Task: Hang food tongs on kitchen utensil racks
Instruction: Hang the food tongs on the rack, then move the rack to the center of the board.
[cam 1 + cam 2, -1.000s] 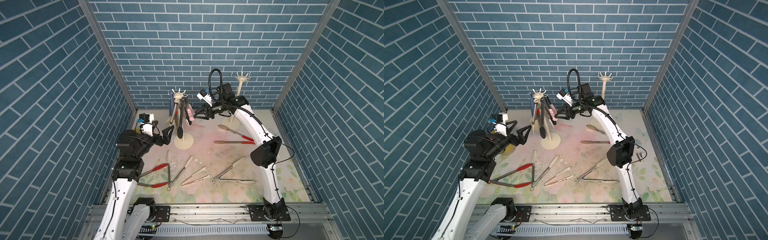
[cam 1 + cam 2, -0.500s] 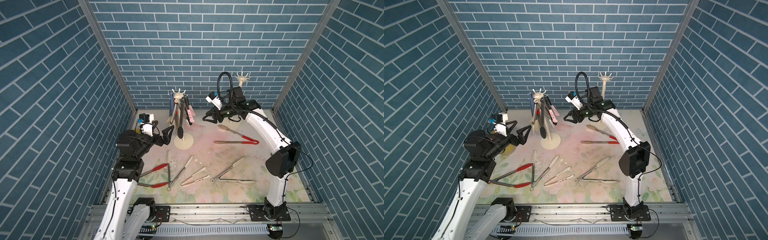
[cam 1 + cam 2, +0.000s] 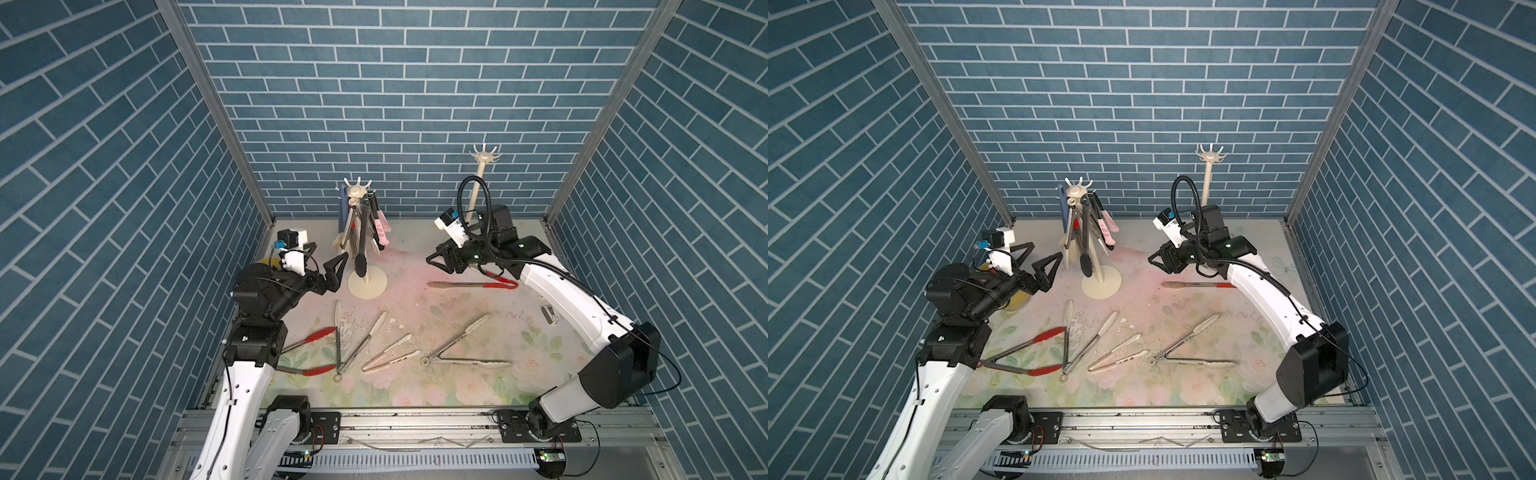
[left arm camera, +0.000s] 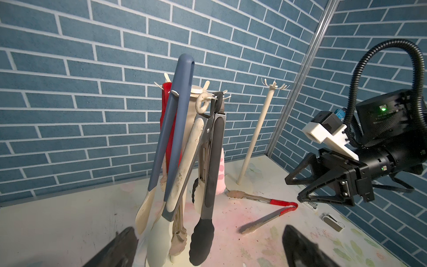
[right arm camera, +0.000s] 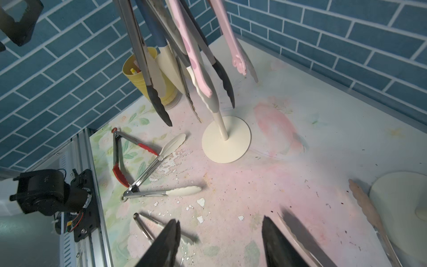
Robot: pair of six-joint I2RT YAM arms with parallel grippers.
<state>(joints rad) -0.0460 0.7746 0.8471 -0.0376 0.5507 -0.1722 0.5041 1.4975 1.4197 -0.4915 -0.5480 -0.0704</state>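
Observation:
Several food tongs hang from the hooks of one kitchen utensil rack [image 3: 357, 192] [image 4: 198, 91], among them a blue pair [image 4: 175, 129], a black-tipped pair [image 4: 203, 235] and a pink pair [image 5: 196, 57]. The other rack [image 3: 484, 156] stands bare at the back right. More tongs lie on the table in both top views: red-tipped [image 3: 312, 336], cream-tipped [image 3: 370, 332] [image 3: 461, 343], small beige [image 3: 392, 353] and red-handled [image 3: 473, 285]. My left gripper [image 3: 330, 257] hangs open and empty beside the loaded rack. My right gripper [image 3: 435, 264] is open and empty above the red-handled tongs.
A yellow cup [image 5: 147, 74] stands behind my left arm by the left wall. A small white and grey object [image 3: 550, 316] lies near the right wall. White flakes [image 5: 200, 202] litter the mat. A metal rail [image 3: 415, 419] runs along the front edge.
My right arm has drawn back from the loaded rack toward the right and come lower. Its jaws have parted a little more. The left arm has not moved.

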